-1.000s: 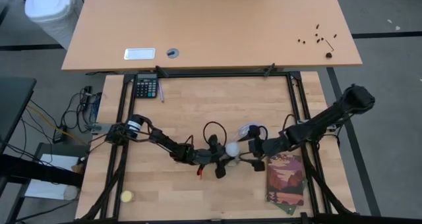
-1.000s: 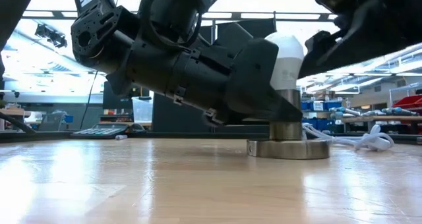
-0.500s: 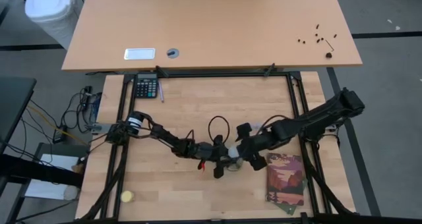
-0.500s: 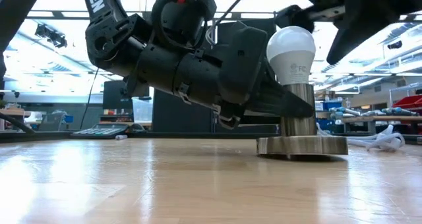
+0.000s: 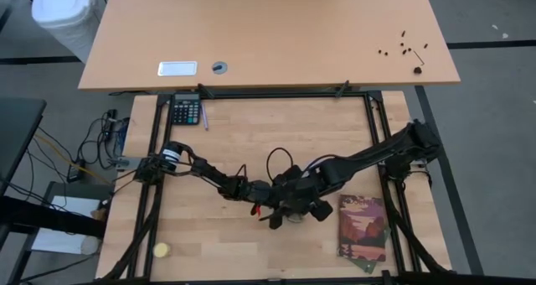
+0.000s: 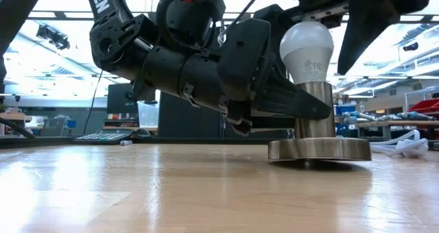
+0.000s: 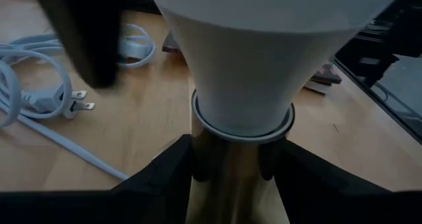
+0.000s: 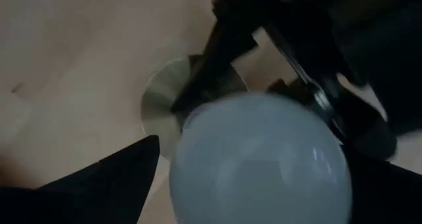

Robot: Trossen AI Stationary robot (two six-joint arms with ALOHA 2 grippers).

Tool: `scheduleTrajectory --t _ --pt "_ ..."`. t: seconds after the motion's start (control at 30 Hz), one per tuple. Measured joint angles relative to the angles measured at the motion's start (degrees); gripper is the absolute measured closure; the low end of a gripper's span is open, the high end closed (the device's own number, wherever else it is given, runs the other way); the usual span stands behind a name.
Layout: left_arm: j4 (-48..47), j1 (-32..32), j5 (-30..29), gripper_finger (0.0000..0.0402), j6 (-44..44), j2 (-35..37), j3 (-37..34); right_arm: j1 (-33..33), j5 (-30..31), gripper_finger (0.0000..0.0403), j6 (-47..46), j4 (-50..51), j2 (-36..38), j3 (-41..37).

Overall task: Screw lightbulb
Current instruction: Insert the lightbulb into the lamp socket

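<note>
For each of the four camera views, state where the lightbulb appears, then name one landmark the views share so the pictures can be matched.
High view: the lightbulb is hidden under the two grippers at lower centre.
Low view: lightbulb, upper right of centre, upright in the metal socket.
Left wrist view: lightbulb fills the top centre.
Right wrist view: lightbulb fills the lower centre.
Shared landmark: the metal socket, seen in the low view and both wrist views.

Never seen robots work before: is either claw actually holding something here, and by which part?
The left gripper clamps the metal socket's upright stem just under the lightbulb. The right gripper is open around the bulb, gripping nothing yet.
</note>
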State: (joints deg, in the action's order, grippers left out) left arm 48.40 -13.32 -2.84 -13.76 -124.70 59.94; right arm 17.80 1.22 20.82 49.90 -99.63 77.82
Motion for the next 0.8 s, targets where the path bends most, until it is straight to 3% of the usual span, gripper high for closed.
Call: scheduleTrajectory --t 0.4,0.8 --pt "-0.07 -0.09 1.06 0.0213 -1.05 -0.02 -0.07 -0.04 -2.94 0.0006 4.89 2.54 -2.59 4.29" --pt "0.09 -0.21 3.56 0.0213 1.82 -0.13 -0.11 0.97 -5.33 0.0054 13.23 -0.44 -2.59 4.13"
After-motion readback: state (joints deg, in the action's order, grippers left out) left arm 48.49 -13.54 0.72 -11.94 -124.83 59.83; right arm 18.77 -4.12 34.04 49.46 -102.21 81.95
